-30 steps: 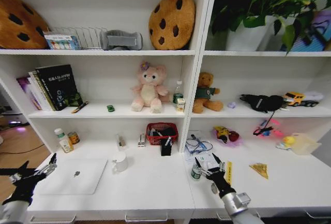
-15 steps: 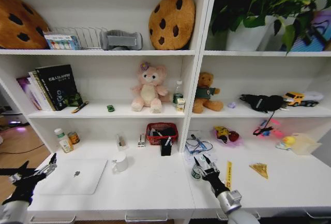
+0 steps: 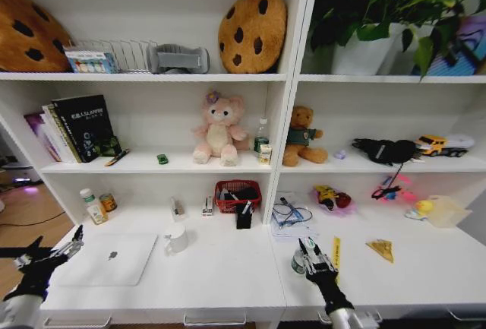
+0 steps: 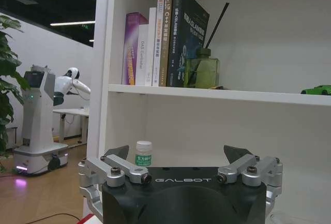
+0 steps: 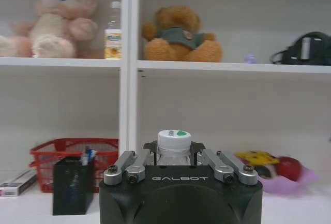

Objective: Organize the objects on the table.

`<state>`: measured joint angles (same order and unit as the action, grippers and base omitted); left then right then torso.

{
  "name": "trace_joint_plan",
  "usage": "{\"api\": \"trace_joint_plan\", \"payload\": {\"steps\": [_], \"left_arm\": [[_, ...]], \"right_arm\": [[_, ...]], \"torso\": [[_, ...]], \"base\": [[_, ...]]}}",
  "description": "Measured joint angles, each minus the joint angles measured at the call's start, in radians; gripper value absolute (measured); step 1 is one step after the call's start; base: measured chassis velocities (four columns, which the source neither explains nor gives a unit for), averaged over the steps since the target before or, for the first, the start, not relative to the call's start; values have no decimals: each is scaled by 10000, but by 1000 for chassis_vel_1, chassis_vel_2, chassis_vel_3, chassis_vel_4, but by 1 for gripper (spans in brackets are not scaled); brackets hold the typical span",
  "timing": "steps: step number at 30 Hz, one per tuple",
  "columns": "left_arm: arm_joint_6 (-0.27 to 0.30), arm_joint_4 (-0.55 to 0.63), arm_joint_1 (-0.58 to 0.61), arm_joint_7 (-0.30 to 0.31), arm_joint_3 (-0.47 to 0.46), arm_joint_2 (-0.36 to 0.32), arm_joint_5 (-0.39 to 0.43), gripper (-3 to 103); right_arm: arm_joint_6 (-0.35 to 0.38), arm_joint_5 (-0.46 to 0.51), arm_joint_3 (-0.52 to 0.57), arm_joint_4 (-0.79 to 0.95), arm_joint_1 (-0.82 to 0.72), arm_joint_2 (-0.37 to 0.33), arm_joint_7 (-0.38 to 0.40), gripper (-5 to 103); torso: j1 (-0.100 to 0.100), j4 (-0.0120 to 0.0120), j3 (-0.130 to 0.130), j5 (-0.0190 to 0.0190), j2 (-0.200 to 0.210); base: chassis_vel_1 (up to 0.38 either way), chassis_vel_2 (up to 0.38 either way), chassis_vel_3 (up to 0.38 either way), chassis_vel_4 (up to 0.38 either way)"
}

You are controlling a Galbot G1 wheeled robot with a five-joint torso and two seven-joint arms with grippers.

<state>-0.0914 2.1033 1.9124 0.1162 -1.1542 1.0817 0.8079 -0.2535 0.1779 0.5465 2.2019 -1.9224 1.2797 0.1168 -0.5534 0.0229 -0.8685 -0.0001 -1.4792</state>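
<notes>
The table (image 3: 228,276) looks smooth matt white; the laptop (image 3: 106,259) is brushed silver metal; the bottle (image 5: 174,149) is clear plastic.

Your counter (image 3: 228,276) is plain white, as is the shelving (image 3: 152,163) above it. The laptop (image 3: 106,259) is silver with a dark logo. The right tool (image 3: 311,257) is black with silver finger links, and between its fingers you see a clear bottle (image 5: 174,149) with a white cap bearing a green mark. The left tool (image 3: 53,253) has the same black and silver. Behind, the basket (image 3: 238,195) is red, the pen holder (image 5: 72,185) black, the mug (image 3: 176,238) white. The two cushions (image 3: 252,29) are tan with dark brown spots.
</notes>
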Motion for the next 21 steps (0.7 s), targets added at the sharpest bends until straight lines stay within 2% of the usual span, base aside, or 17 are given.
{"api": "trace_joint_plan", "payload": {"steps": [1,3,4,5,6,7,8,9,10,11,12,14,16,19,21], "left_arm": [[0,0,0,0,0,0,0,100],[1,0,0,2,-1,0,0,100],[1,0,0,2,-1,0,0,100],[1,0,0,2,0,0,0,100],[1,0,0,2,0,1,1,100],[1,0,0,2,0,1,1,100],[1,0,1,3,0,1,0,100],[1,0,0,1,0,1,0,100],[1,0,0,1,0,1,0,100],[1,0,1,1,0,1,0,100],[1,0,1,1,0,1,0,100],[1,0,1,1,0,1,1,100],[1,0,1,2,0,1,0,100],[0,0,0,2,0,1,0,100],[0,0,1,1,0,1,0,100]], "right_arm": [[0,0,0,0,0,0,0,30],[-69,-343,14,618,-777,655,487,30],[-69,-343,14,618,-777,655,487,30],[-67,-438,0,817,-1059,862,687,30],[-56,-598,-48,1207,-1811,1307,1352,30],[-56,-598,-48,1207,-1811,1307,1352,30],[-424,-821,12,1343,-2838,1567,1999,30],[-836,-951,72,1261,-3281,1597,2280,30],[-836,-951,72,1261,-3281,1597,2280,30],[-1410,-1166,91,989,-3686,1626,2620,30],[-1410,-1166,91,989,-3686,1626,2620,30],[-2259,-1496,50,160,-3899,1813,2992,30],[-2734,-1658,21,-651,-3802,1944,3208,30],[-2988,-1703,20,-1290,-3653,1985,3280,30],[-3536,-1896,108,-2593,-3144,1990,3325,30]], "torso": [[0,0,0,0,0],[0,0,0,-2,0],[0,0,0,-2,0],[1,1,0,-3,0],[1,-1,1,-3,0],[1,-1,1,-3,0],[1,-1,1,0,0],[1,-2,1,-1,0],[1,-2,1,-1,0],[0,-1,0,0,-1],[0,-1,0,0,-1],[1,-1,1,1,0],[1,-2,0,0,0],[1,-1,1,2,-1],[1,-2,1,1,0]], "base": [[0,0,0,0],[0,0,0,0],[0,0,0,0],[0,0,0,0],[0,0,0,0],[0,0,0,0],[0,0,0,0],[0,0,0,0],[0,0,0,0],[0,0,0,0],[0,0,0,0],[0,0,0,0],[0,0,0,0],[0,0,0,0],[0,0,0,0]]}}
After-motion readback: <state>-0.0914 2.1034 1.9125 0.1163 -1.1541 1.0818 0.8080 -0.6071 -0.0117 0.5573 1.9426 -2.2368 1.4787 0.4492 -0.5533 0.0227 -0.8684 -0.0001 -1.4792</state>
